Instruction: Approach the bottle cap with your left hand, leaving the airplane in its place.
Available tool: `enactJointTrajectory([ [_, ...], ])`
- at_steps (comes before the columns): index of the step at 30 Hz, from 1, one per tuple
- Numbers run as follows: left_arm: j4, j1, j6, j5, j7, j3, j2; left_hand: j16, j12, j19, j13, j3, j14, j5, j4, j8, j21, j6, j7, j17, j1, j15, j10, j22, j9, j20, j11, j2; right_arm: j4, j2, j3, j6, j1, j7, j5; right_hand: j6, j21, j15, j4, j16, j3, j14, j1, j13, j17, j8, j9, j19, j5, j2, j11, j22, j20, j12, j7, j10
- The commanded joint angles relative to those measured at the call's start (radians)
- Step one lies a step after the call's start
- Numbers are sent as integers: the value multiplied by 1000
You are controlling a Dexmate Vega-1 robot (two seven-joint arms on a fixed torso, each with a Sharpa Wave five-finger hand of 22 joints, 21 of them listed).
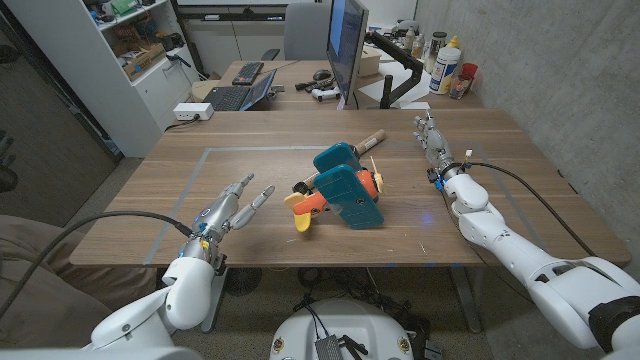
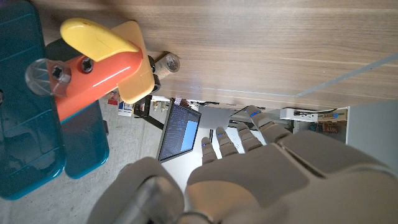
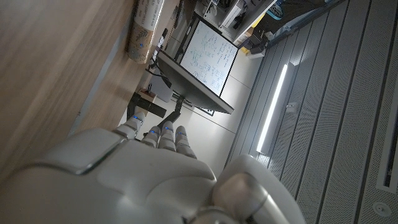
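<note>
left robot hand (image 1: 232, 208) empty, fingers apart – airplane (image 1: 340, 185) tail points toward it, nose away

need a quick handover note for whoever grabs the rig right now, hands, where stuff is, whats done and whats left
Left hand: holds nothing, fingers apart, stretched out toward the toy airplane, a gap of bare table between them.
Right hand: holds nothing, on the table's right side, well clear of the airplane.
Airplane: mid-table, orange body with teal wings, yellow parts nearest the left hand.
Bottle cap: a small round piece on the table right beside the airplane's yellow part, seen in the left wrist view; I cannot make it out in the head view.
Done: left hand aimed that way.
Left: close the gap to the cap without nudging the airplane.
</note>
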Motion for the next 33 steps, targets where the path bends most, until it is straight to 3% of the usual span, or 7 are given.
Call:
enactJointTrajectory([
  [1,-14,0,70,67,2,44,5,4,0,-2,6,-4,-10,8,8,-3,2,-17,-5,4,0,-157,-4,4,3,-103,-4,-9,7,-11,7,-19,11,59,28,-6,1,1,5,-2,-1,-8,-4,3,2,0,5,-12,4,7,-5,3,-3,-5,-1,-13],
  [15,-12,7,91,50,-8,56,-1,12,8,16,6,-5,7,19,10,6,11,-22,-6,4,-5,-155,3,4,4,-95,-5,-11,25,-18,8,-13,12,42,12,-10,2,1,6,-1,-5,-14,-7,3,2,1,5,-17,4,3,-5,3,0,-5,-3,-18],
  [24,-54,32,176,76,12,75,-3,14,12,18,6,-5,13,24,11,12,12,-17,-5,3,-7,-151,9,4,5,-90,0,-12,93,3,1,22,42,43,0,-10,2,2,7,0,-7,-16,-8,3,2,1,5,-19,4,2,-5,3,0,-4,-3,-20],
  [30,-74,-19,321,159,13,172,26,16,17,26,6,-6,24,34,10,24,14,5,-4,3,-6,-149,20,3,5,-79,6,-16,89,8,4,10,42,40,9,-9,0,2,8,0,-8,-19,-9,2,2,3,5,-27,4,2,-5,3,-5,-2,-3,-20],
  [33,-75,-11,331,152,24,171,23,16,17,26,6,-6,24,35,10,25,14,7,-4,3,-6,-148,20,3,5,-79,6,-17,105,13,2,18,50,44,8,-8,0,2,8,0,-8,-21,-9,2,2,4,5,-31,4,3,-6,3,-8,-2,-3,-20],
])
